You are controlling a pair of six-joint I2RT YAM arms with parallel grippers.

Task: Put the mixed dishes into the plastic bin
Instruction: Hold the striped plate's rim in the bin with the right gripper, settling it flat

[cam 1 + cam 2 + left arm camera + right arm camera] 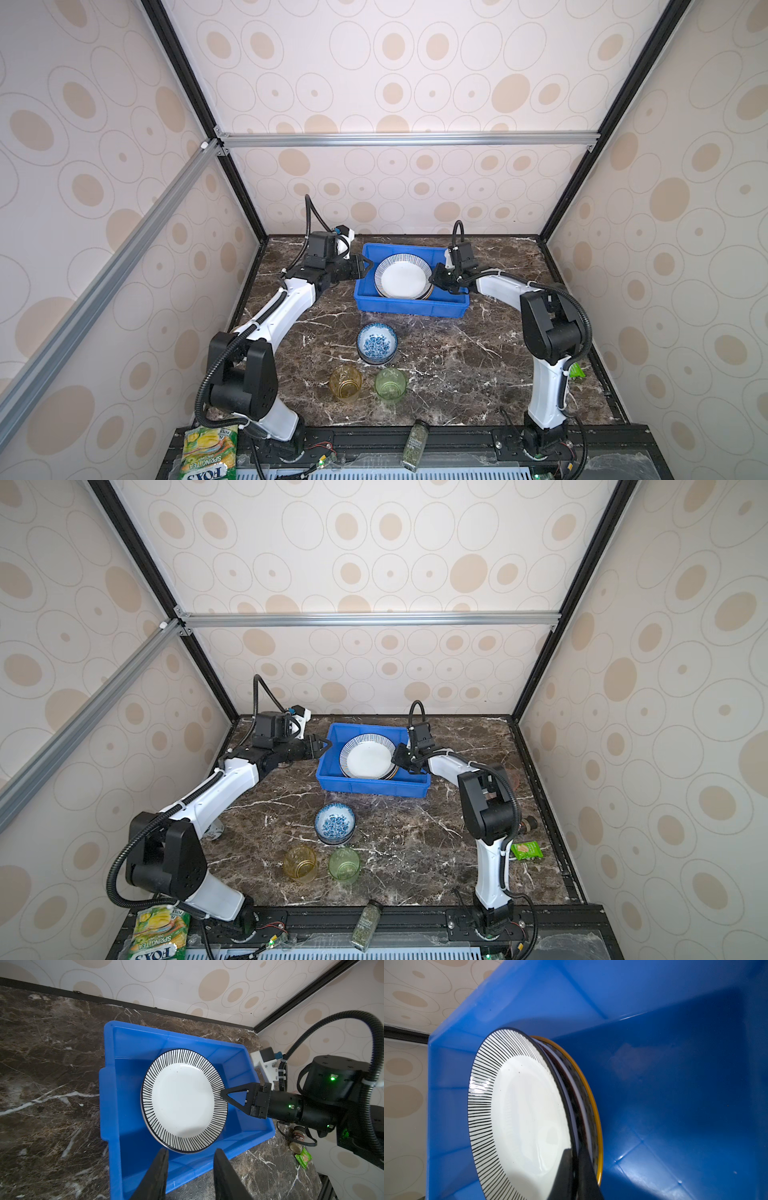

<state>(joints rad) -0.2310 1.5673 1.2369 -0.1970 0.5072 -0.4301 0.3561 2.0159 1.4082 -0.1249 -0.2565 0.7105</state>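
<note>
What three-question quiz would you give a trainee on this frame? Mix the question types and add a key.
1. True or false: the left gripper is holding a dish.
2. Inside the blue bin, what is the right gripper pinching by the rim? A) a mug B) the striped-rim plate C) a fork
3. Short answer: what colour is the tumbler standing next to the amber tumbler on the table?

Key: 1 false, its jaws are apart with nothing between them. 2 B. 3 green.
</note>
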